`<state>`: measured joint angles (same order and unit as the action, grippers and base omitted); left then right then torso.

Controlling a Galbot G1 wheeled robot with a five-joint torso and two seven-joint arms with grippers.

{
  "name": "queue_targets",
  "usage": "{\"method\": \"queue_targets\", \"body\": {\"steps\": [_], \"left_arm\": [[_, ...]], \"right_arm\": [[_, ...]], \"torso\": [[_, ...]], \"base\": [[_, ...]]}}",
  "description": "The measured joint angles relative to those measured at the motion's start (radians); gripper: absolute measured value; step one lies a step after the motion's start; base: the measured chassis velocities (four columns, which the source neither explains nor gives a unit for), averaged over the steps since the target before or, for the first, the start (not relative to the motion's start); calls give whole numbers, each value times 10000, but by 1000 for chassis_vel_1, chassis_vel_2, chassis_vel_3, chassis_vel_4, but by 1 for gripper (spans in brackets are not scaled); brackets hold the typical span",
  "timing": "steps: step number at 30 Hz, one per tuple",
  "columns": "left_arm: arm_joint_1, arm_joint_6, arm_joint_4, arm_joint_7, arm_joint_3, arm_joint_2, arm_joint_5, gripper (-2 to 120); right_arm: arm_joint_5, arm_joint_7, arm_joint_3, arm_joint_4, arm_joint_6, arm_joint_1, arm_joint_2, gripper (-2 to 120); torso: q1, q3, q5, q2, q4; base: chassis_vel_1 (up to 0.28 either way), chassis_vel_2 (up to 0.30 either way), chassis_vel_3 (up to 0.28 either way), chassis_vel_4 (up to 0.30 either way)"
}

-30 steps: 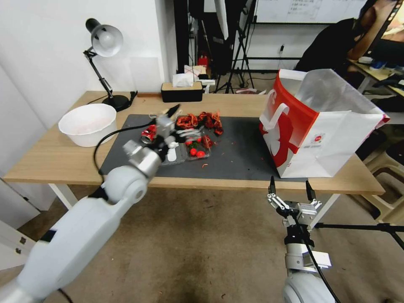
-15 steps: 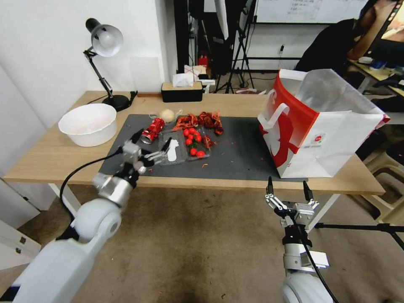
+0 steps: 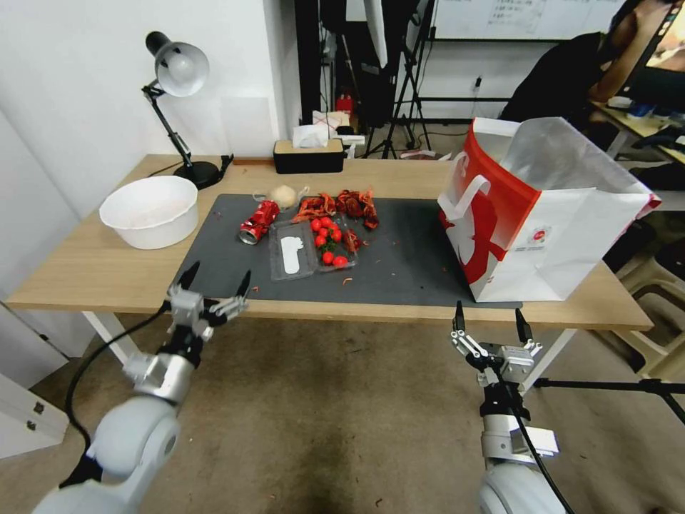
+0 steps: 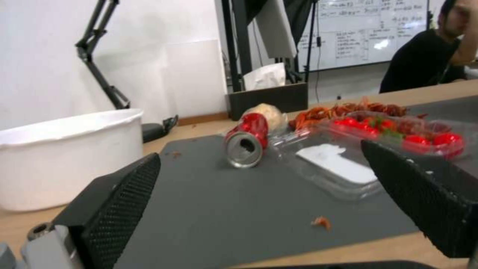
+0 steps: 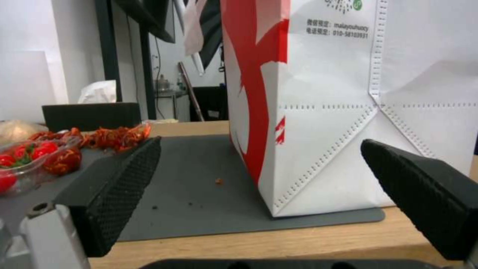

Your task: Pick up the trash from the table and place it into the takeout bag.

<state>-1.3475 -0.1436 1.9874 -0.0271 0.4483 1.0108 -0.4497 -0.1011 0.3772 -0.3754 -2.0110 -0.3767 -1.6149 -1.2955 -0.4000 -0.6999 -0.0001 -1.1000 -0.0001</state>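
Note:
The trash lies on the dark mat (image 3: 407, 264) of the table (image 3: 85, 271): a crushed red can (image 3: 257, 221), a beige wad (image 3: 284, 195), crumpled red scraps (image 3: 339, 203) and a clear plastic tray (image 3: 312, 246) holding small red fruit. The takeout bag (image 3: 535, 221) stands open on the mat's right end. My left gripper (image 3: 217, 280) hangs open and empty at the table's front edge, short of the can (image 4: 245, 144). Below the front edge, my right gripper (image 3: 489, 314) is open and empty, facing the bag's base (image 5: 338, 112).
A white bowl (image 3: 150, 210) sits on the table's left part, with a desk lamp (image 3: 178, 78) behind it and a black tissue box (image 3: 308, 153) at the back edge. Tripods stand on the floor behind the table, and stools stand to its right.
My left arm has drawn back from over the trash to the table's front edge and dropped lower, still open and empty. The right arm has barely moved.

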Motion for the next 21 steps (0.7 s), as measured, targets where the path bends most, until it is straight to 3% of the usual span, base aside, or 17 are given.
{"method": "queue_targets", "body": {"steps": [7, 21], "left_arm": [[-1982, -1105, -203, -44, 912, 651, 733, 100], [-2537, -1601, -540, -66, 892, 874, 985, 100]], "right_arm": [[5, 125, -15, -22, 59, -63, 43, 100], [13, 195, -41, -8, 54, -82, -13, 100]], "torso": [[0, 0, 0, 0, 1], [0, -1, 0, 0, 1]], "base": [[0, 0, 0, 0], [0, 0, 0, 0]]}}
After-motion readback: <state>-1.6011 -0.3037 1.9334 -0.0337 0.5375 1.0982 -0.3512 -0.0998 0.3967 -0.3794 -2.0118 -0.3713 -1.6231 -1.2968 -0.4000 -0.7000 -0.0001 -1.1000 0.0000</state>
